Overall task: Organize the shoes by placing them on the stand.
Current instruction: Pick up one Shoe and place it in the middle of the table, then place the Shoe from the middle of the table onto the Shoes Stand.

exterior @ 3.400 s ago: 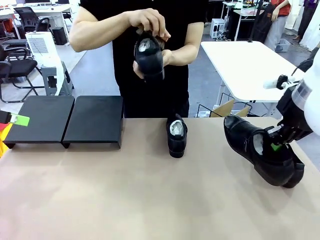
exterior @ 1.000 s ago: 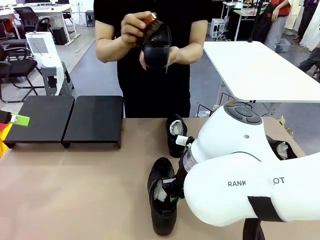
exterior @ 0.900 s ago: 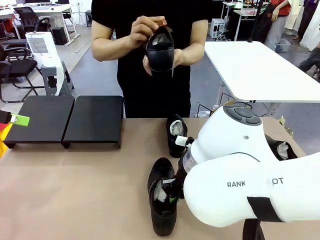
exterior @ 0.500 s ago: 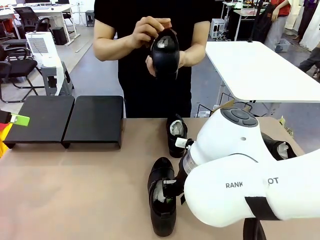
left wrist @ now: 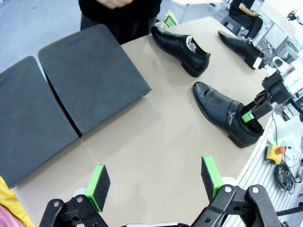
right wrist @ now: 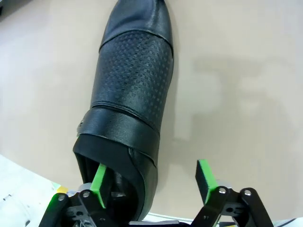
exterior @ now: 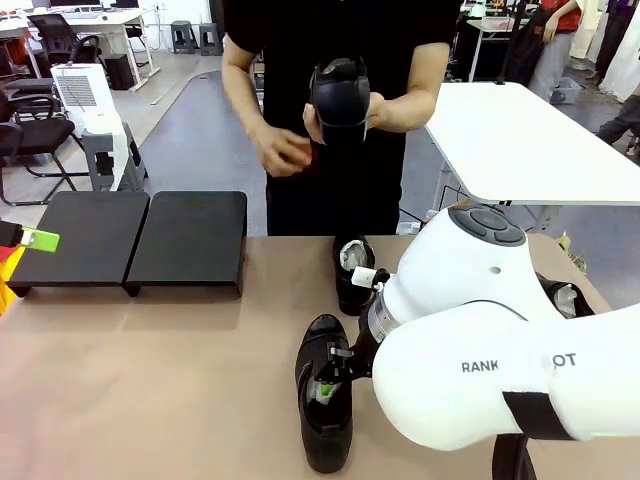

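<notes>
A glossy black shoe (exterior: 325, 400) lies on the tan table near the front edge, toe pointing away from me. My right gripper (right wrist: 151, 178) stands open at its heel: one green pad is inside the shoe's (right wrist: 132, 94) opening, the other is outside, clear of the leather. A second shoe (exterior: 352, 272) lies at the table's middle, and a third (exterior: 562, 296) peeks out behind my right arm. The person holds another shoe (exterior: 340, 98) at chest height. The black stand (exterior: 188, 240) sits at the far left with nothing on it. My left gripper (left wrist: 154, 178) hangs open above the table beside the stand (left wrist: 90, 78).
My bulky white right arm (exterior: 480, 340) covers the right half of the table. A white table (exterior: 510, 130) stands behind on the right, with office chairs (exterior: 30, 130) at the back left. Bare tabletop (exterior: 150, 380) lies between the stand and the near shoe.
My right gripper has opened and let go of the near shoe, which now rests on the table. The person shifted the held shoe to the right and lowered one hand.
</notes>
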Available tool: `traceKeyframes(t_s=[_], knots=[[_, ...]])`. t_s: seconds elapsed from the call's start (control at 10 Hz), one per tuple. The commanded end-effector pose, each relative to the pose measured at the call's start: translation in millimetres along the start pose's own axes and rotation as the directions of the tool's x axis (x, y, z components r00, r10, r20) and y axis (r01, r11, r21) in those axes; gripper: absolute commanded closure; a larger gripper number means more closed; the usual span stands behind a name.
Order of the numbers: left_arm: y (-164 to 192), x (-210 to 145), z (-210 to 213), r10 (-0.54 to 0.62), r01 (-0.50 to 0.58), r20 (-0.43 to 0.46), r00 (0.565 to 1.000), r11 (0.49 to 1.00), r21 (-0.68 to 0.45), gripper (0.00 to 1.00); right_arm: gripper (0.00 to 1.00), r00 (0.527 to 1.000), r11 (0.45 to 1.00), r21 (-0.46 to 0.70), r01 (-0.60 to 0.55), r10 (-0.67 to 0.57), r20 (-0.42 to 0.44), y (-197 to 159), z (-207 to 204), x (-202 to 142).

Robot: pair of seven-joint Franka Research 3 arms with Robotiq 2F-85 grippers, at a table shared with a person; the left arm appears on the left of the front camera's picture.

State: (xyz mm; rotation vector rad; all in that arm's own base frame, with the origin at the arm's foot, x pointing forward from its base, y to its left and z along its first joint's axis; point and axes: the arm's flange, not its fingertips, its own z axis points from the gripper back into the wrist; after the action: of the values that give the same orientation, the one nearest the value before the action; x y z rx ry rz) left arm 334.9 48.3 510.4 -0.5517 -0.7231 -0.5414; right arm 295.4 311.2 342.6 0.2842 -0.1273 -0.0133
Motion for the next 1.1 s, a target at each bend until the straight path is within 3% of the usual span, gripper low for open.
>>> traceKeyframes(t_s=[0.0,0.1,1.0], knots=[[1.3,1.1,0.8,-0.012,0.012,0.013,1.0,1.0,-0.015,0.0,0.0,0.999,0.999,-0.003,-0.037,0.037,-0.021,-23.7,12.1,-26.3],[1.3,1.1,0.8,-0.012,0.012,0.013,1.0,1.0,-0.015,0.0,0.0,1.0,1.0,0.0,0.0,0.0,0.0,0.0,0.0,0.0],[1.3,1.1,0.8,-0.012,0.012,0.013,1.0,1.0,-0.015,0.0,0.0,1.0,1.0,0.0,0.0,0.0,0.0,0.0,0.0,0.0]])
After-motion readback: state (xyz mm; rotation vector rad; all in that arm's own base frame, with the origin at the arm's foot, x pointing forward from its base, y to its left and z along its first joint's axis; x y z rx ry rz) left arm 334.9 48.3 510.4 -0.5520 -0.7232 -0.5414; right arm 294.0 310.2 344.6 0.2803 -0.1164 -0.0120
